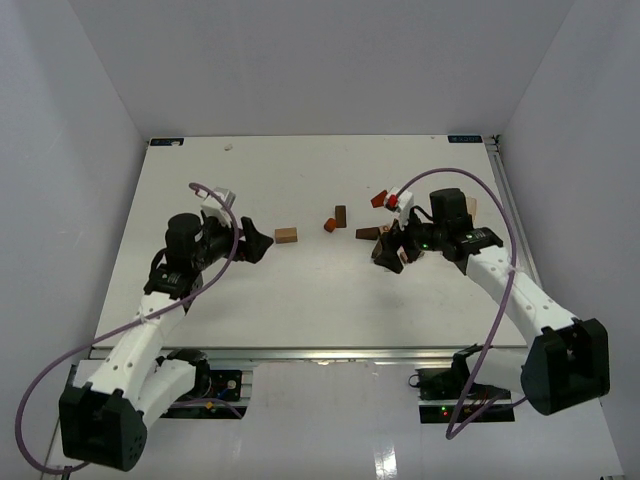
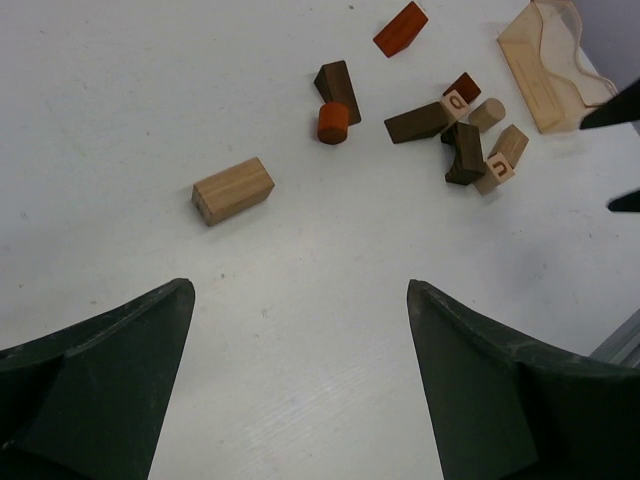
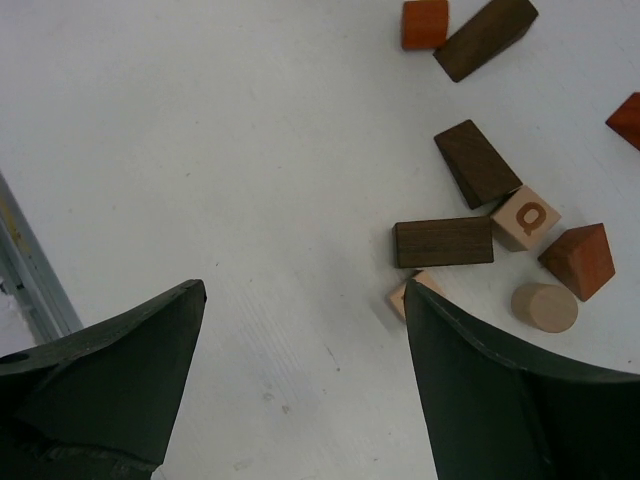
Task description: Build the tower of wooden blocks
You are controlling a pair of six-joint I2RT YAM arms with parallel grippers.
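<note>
The small wooden blocks lie loose on the white table, none stacked. A tan rectangular block [image 1: 286, 235] [image 2: 232, 190] lies alone, just ahead of my left gripper [image 1: 255, 243] [image 2: 298, 290], which is open and empty. A dark block [image 2: 337, 80] and an orange cylinder [image 2: 332, 122] lie to its right. The main cluster [image 2: 460, 130] holds dark blocks, lettered tan cubes, a red wedge and a pale cylinder. My right gripper [image 1: 392, 243] [image 3: 305, 290] is open and empty, well above the cluster's near-left edge. Its right finger covers part of a tan cube [image 3: 410, 293], next to a dark block [image 3: 443, 241].
A larger pale open box with clear sides lies right of the cluster, mostly hidden behind my right arm in the top view. A lone red wedge [image 1: 379, 199] sits behind the cluster. The table's metal front rail [image 3: 30, 290] runs along the near edge.
</note>
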